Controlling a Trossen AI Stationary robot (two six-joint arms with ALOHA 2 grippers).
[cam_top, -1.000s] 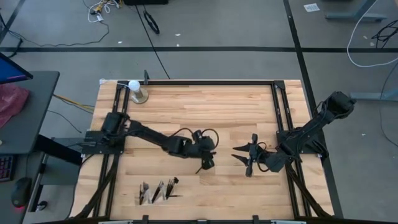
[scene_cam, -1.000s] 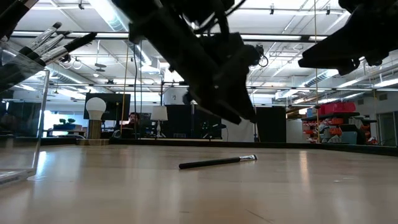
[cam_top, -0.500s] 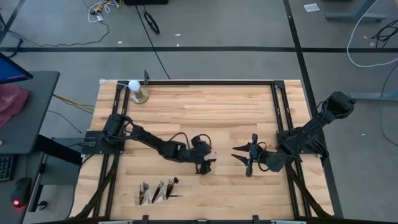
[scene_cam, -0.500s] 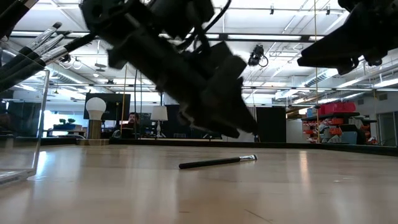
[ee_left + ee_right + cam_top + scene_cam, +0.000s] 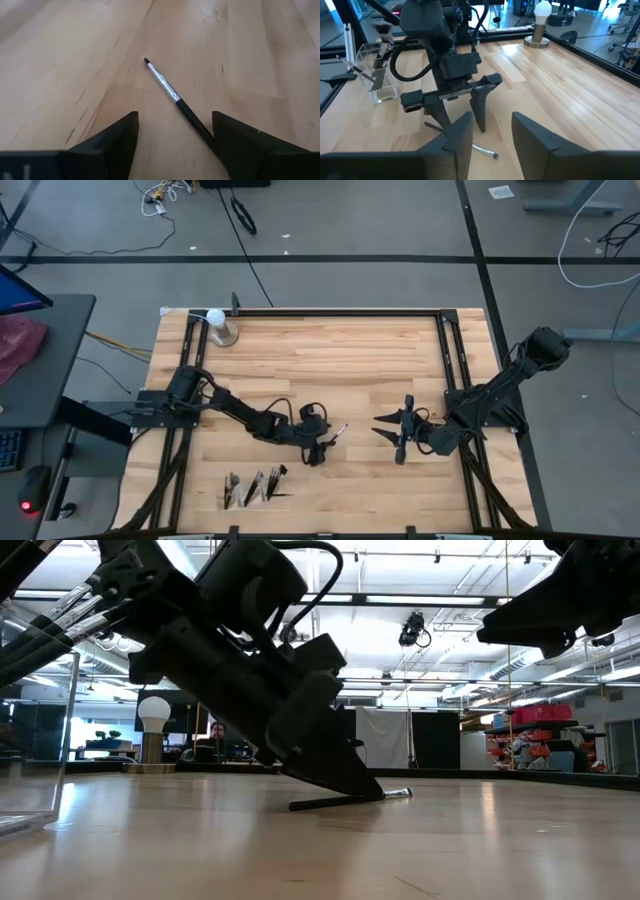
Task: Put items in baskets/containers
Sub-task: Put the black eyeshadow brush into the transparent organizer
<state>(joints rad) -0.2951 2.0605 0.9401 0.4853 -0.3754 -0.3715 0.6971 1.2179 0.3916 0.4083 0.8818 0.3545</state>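
On the worktop [image 5: 330, 370], the left gripper [image 5: 322, 446] is lowered with its fingers spread wide, straddling a lone brush [image 5: 176, 98] without gripping it. The right gripper [image 5: 398, 432] waits nearby above the wood, fingers apart and empty. The organizer [image 5: 250, 488], near the front edge, holds several brushes [image 5: 275, 475].

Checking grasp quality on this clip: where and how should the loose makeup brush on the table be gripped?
Grip the makeup brush on its dark handle, just behind the silvery ferrule, coming straight down. It lies flat on the wooden table, so the open left tool should straddle it across its length, as it does now. The right tool waits open nearby.
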